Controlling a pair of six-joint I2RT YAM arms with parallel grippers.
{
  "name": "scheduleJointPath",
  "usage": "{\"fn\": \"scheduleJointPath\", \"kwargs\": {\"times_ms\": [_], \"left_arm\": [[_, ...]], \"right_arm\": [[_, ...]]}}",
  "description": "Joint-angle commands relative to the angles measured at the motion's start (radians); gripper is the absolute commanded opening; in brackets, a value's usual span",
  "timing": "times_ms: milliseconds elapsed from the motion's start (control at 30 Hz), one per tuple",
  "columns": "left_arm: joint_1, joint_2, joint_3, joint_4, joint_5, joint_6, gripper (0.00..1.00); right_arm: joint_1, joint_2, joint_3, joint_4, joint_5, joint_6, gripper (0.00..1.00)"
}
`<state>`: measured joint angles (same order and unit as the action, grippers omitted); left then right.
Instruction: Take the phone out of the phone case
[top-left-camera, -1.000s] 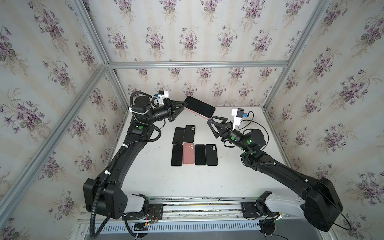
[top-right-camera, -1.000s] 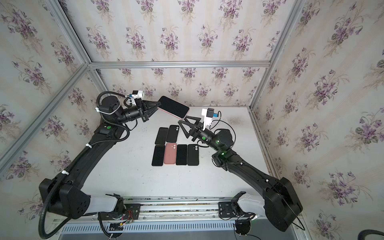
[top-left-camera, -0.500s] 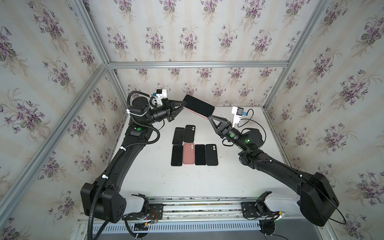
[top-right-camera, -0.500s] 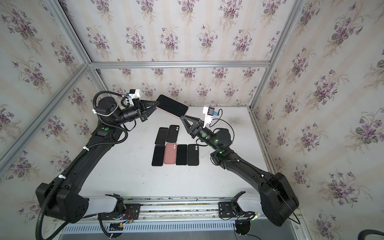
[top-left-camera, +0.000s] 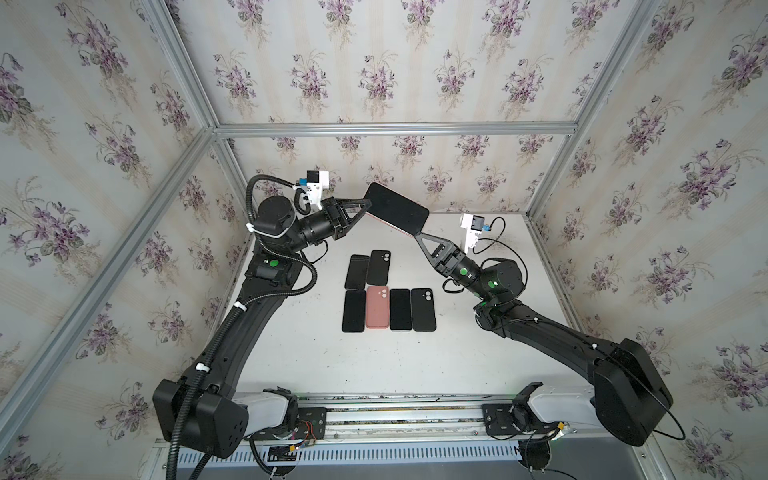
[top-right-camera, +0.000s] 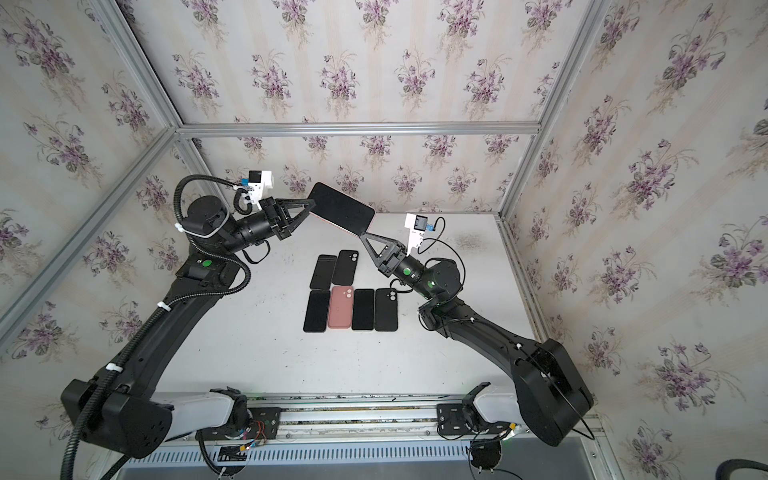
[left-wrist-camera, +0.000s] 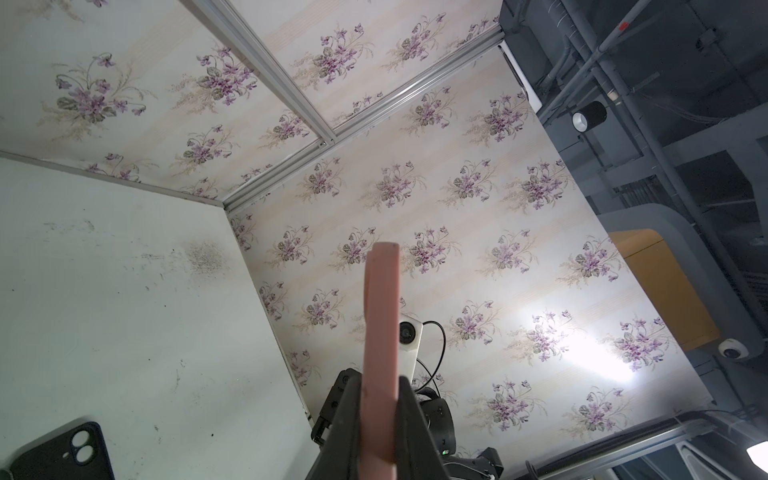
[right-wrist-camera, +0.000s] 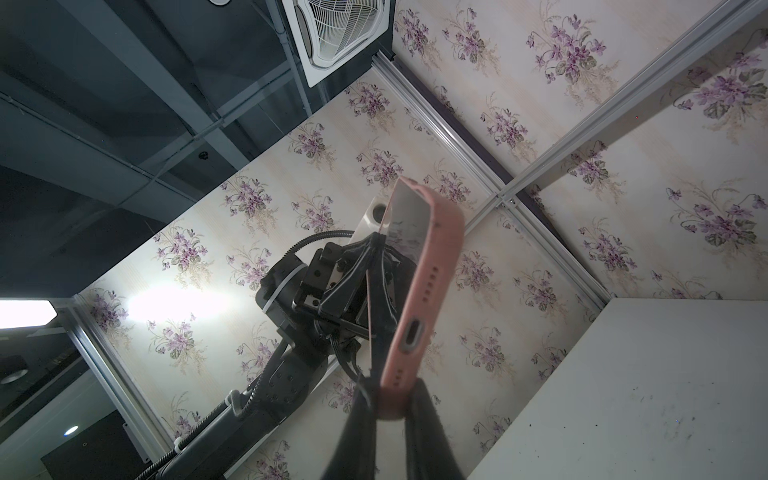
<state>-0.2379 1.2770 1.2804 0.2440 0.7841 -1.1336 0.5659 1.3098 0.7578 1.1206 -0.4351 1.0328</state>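
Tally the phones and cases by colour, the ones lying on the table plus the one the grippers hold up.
Black rectangular phones or cases lying on the white table: 5
Pink rectangular case lying on the table: 1
Pink-cased phone held up by left gripper and right gripper: 1
Total: 7

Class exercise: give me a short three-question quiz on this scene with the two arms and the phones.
1. True or false: the pink-cased phone lies flat on the table.
2. Of the left claw and right claw, which grips it? A left only; B right only; C both.
3. Fill in: ___ flat items lie in rows on the table.
Key: 1 false; 2 C; 3 six.
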Motion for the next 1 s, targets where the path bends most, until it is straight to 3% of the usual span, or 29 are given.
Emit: {"fn": "scheduleJointPath", "kwargs": {"times_ms": [0, 133, 233, 333, 633, 967], "left_arm": [[-0.011, -0.022, 0.003, 0.008, -0.008, 0.079, 0.00], [-0.031, -0.040, -0.003, -0.051, -0.059, 0.194, 0.00], [-0.046, -0.080, -0.001, -0.097, -0.099, 0.266, 0.00], [-0.047, -0.074, -0.001, -0.102, -0.105, 0.266, 0.00], [-0.047, -0.055, 0.011, -0.096, -0.114, 0.250, 0.00], [-0.044, -0.055, 0.010, -0.081, -0.136, 0.241, 0.00]], "right_arm": [[-0.002, 0.006, 0.014, -0.016, 0.041, -0.033, 0.10], [-0.002, 0.021, 0.021, -0.026, 0.043, -0.001, 0.11], [-0.001, 0.032, 0.021, -0.016, 0.045, 0.018, 0.18], [0.000, 0.036, 0.017, -0.003, 0.044, 0.017, 0.25], [0.002, 0.043, 0.005, 0.017, 0.036, 0.022, 0.32], [0.003, 0.075, -0.009, 0.092, 0.025, 0.073, 0.31]]}}
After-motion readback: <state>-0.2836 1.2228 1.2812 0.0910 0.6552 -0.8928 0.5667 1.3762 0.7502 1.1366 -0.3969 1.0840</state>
